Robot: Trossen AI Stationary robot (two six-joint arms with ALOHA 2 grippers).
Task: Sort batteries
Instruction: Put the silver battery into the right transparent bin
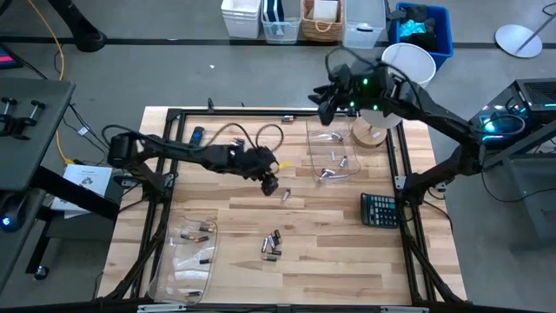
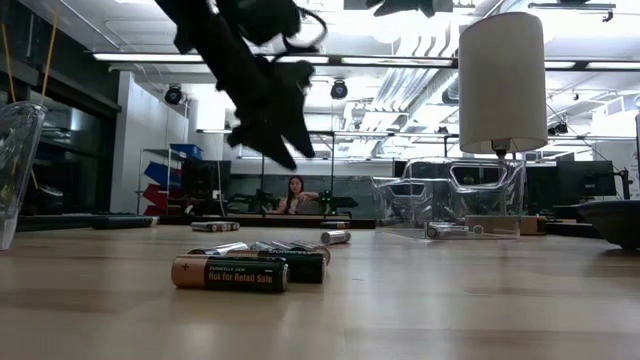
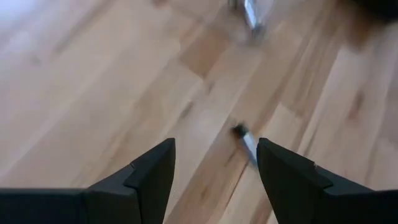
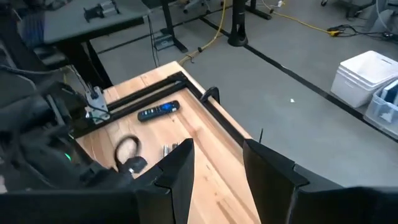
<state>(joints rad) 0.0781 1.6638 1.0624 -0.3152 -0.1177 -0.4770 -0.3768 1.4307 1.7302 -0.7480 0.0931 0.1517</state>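
Above the wooden table (image 1: pixel 347 261), near its middle, the left gripper (image 1: pixel 269 184) hangs with its fingers (image 3: pixel 149 180) half open and nothing between them. One silver battery (image 3: pixel 249 144) lies on the table right under it. More batteries (image 1: pixel 272 245) lie loose nearer the table's front edge (some dark, some silver). Over the table's far edge hangs the right gripper (image 1: pixel 326 106), half open and empty, above a clear tray (image 1: pixel 314 148) with batteries inside.
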